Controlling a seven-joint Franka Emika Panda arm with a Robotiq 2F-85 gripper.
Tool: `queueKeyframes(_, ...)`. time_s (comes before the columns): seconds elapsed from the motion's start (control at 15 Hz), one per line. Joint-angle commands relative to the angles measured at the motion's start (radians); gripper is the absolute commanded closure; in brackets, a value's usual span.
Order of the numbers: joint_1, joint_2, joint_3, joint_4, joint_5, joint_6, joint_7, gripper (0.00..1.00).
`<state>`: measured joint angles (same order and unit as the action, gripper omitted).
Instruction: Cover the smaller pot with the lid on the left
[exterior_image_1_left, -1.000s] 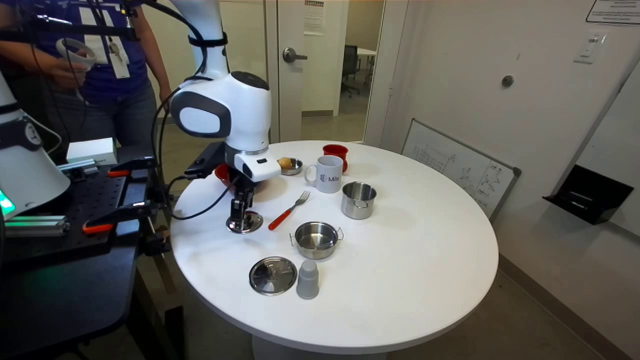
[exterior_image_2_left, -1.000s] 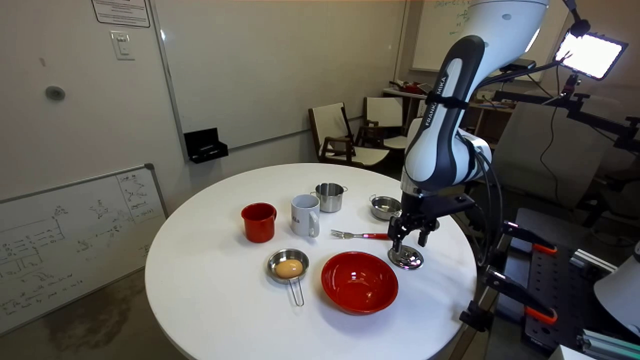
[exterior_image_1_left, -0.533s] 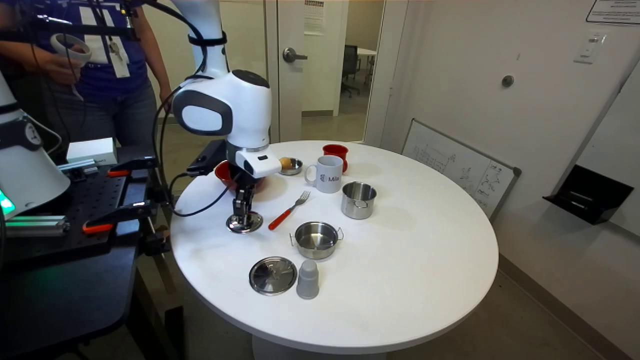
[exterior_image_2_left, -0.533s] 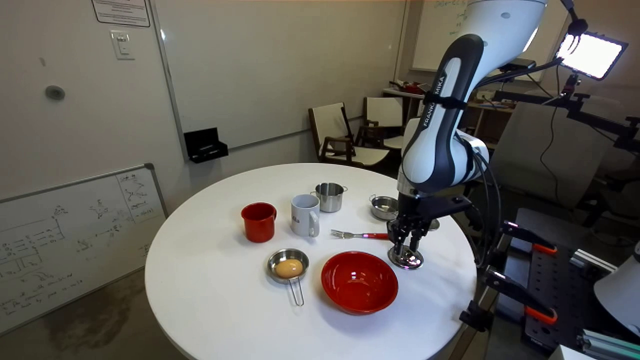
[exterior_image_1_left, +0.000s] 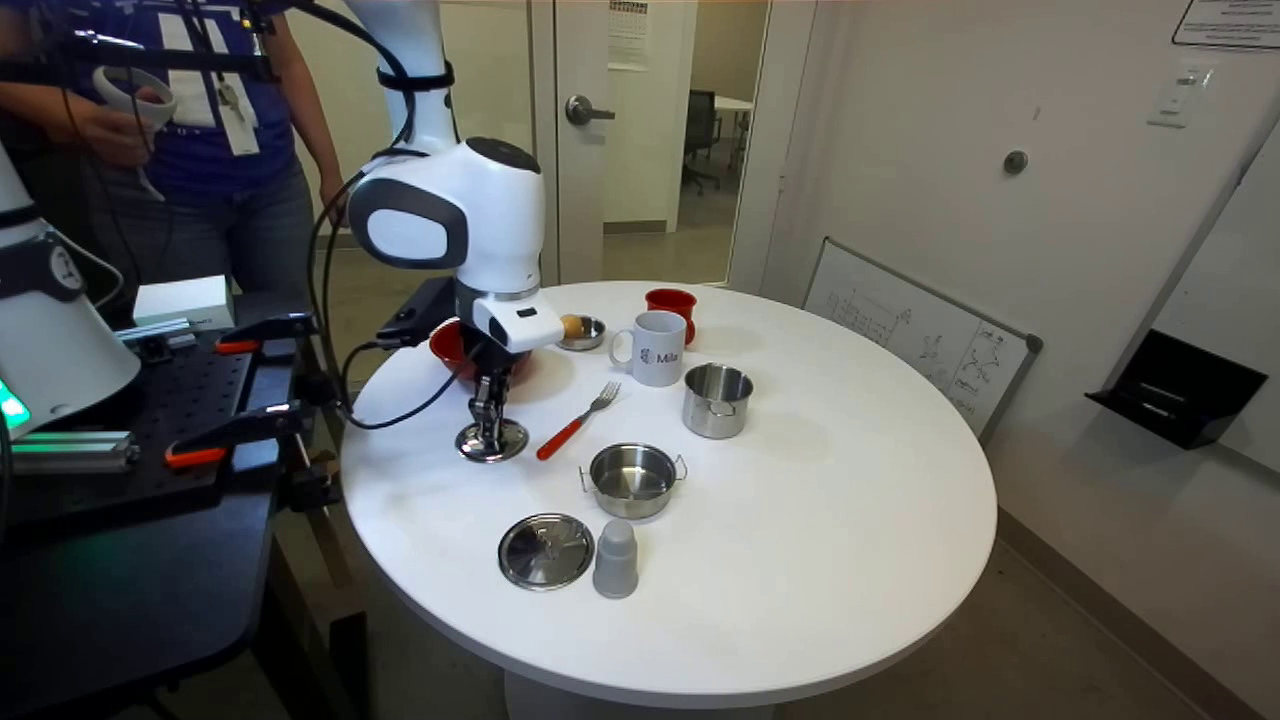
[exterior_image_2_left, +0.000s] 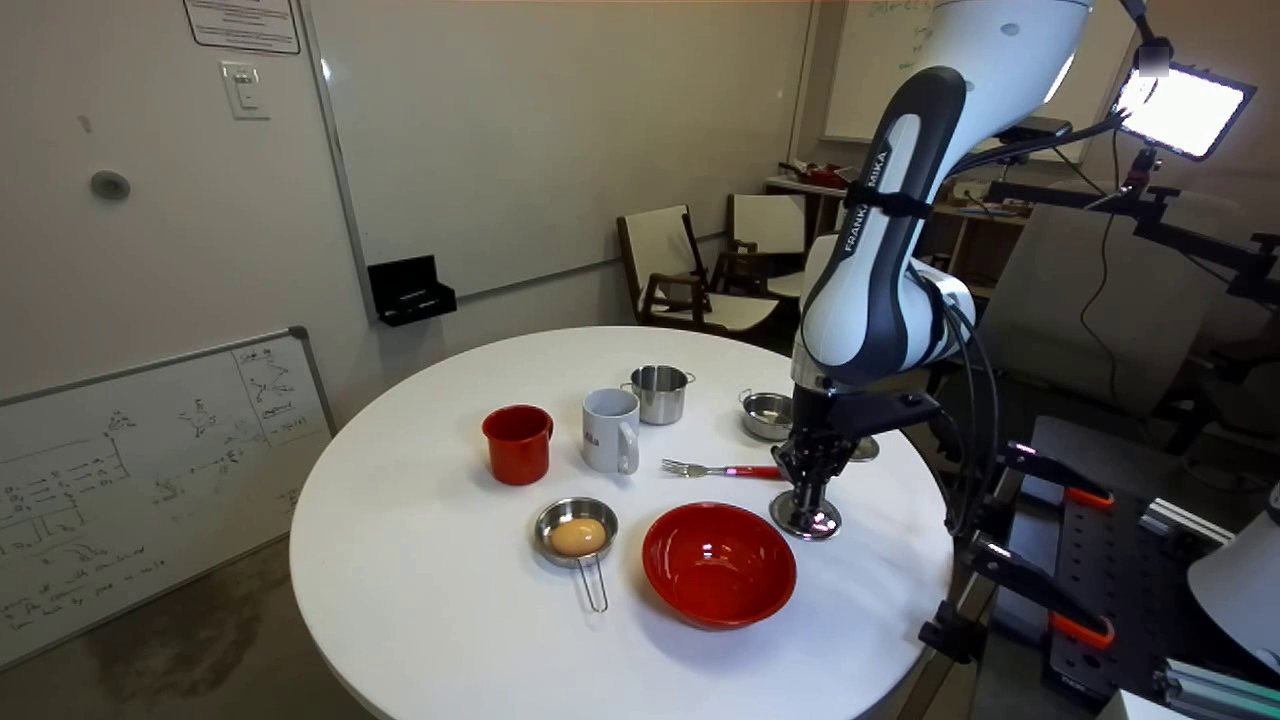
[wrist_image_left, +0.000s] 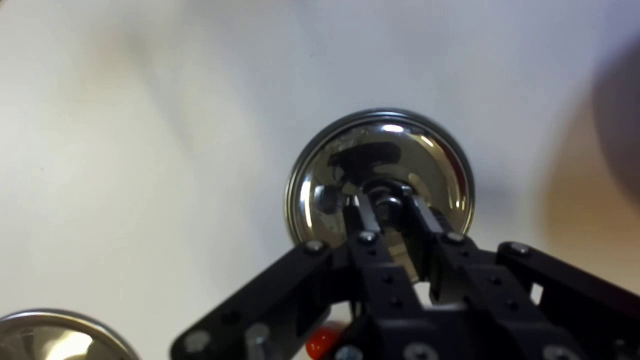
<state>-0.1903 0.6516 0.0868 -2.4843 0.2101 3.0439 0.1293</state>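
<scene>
The lid (wrist_image_left: 435, 155) is small, round and shiny. It appears in the wrist view and in both exterior views, near the table edge by the robot base. My gripper (wrist_image_left: 381, 197) points down at its centre, fingers on both sides of the dark knob and shut on it. The fingers hide part of the knob, and whether the lid's rim touches the table I cannot tell. The smaller pot (exterior_image_1_left: 715, 415), steel, narrow and fairly tall, stands uncovered across the table, apart from the gripper; an exterior view also shows this pot (exterior_image_2_left: 660, 402) behind the white mug.
Between lid and pot lies a red-handled fork (exterior_image_1_left: 570, 435). A wider steel pot (exterior_image_1_left: 632, 495), a larger flat lid (exterior_image_1_left: 545, 552) and a grey bottle (exterior_image_1_left: 616, 568) stand nearby. A red bowl (exterior_image_2_left: 718, 565), white mug (exterior_image_2_left: 605, 445), red mug (exterior_image_2_left: 517, 448) and small pan (exterior_image_2_left: 577, 510) occupy the other side.
The fingers have come together from wide apart onto the lid's knob. In the last half second the lid has shifted slightly along with the gripper, toward the fork side.
</scene>
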Motion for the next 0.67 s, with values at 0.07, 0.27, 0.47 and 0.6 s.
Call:
queueKeyframes(0.07, 0.016, 0.005, -0.002, 0.010, 0.016, 0.001, 0.023, 0.90)
queueKeyframes(0.27, -0.001, -0.109, 0.023, -0.065, 0.020, -0.016, 0.014, 0.90)
queueKeyframes(0.47, 0.007, -0.229, 0.043, -0.128, 0.026, -0.033, 0.019, 0.90)
queueKeyframes(0.6, 0.033, -0.330, 0.037, -0.169, 0.022, -0.064, 0.024, 0.90)
